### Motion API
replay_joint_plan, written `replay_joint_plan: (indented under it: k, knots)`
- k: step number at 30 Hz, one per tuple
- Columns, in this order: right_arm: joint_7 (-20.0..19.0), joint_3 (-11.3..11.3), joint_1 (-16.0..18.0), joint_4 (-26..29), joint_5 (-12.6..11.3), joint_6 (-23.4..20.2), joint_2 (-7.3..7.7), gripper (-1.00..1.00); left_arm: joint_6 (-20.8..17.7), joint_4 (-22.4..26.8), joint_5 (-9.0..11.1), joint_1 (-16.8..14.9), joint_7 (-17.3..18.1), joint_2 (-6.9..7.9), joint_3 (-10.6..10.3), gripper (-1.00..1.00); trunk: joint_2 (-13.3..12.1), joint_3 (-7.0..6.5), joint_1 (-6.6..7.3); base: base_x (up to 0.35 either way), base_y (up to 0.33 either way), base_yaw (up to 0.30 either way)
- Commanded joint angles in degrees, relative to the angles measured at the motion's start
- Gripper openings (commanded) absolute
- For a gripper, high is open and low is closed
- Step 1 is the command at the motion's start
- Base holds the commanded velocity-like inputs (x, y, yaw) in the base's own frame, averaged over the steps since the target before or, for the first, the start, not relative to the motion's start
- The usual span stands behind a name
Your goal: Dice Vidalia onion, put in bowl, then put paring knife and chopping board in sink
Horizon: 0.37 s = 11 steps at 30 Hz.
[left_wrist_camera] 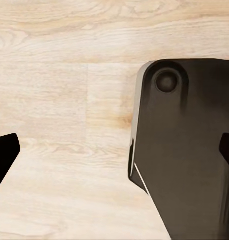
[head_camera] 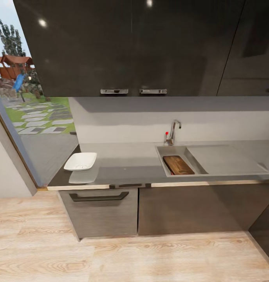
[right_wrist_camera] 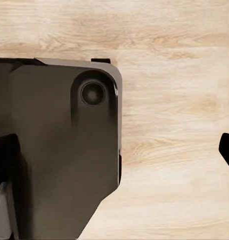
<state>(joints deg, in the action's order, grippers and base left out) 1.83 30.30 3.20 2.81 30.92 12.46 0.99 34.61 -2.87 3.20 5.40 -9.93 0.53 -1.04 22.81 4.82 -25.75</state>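
Observation:
Across the wooden floor, the grey steel sink [head_camera: 177, 150] is set in the glossy grey countertop [head_camera: 126, 162]. The dark brown chopping board [head_camera: 178, 165] lies inside the basin. On the counter's left end rests the white square bowl [head_camera: 80, 161]. The Vidalia onion and the paring knife are hidden from this angle. My left gripper [left_wrist_camera: 114, 155] hangs open over the floor, its black fingertips [left_wrist_camera: 4, 155] far apart. My right gripper [right_wrist_camera: 114, 155] is open too, nothing between its fingers.
A chrome tap [head_camera: 173, 131] with a red knob stands behind the basin, the drainboard [head_camera: 224, 158] to its right. Dark cabinets hang above; a drawer handle [head_camera: 98, 196] sits under the counter. My dark base [left_wrist_camera: 189, 150] shows below both wrists. A window opens at the left.

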Motion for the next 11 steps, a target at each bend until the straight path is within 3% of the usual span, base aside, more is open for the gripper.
replay_joint_plan:
  k: [1,11]
  knots:
    - [0.19,0.41,0.05,0.07,0.58,0.69,-0.04,1.0,0.28,-0.1,0.31,-0.04,0.04,0.0,-0.13,1.0,0.11,0.11,-0.03,0.0,0.0,0.0]
    - [0.19,0.37,0.05,0.43,0.56,1.51,-0.03,1.0,0.31,-0.12,0.31,-0.04,0.17,0.0,-0.15,1.0,0.11,0.11,-0.03,0.0,0.0,0.0]
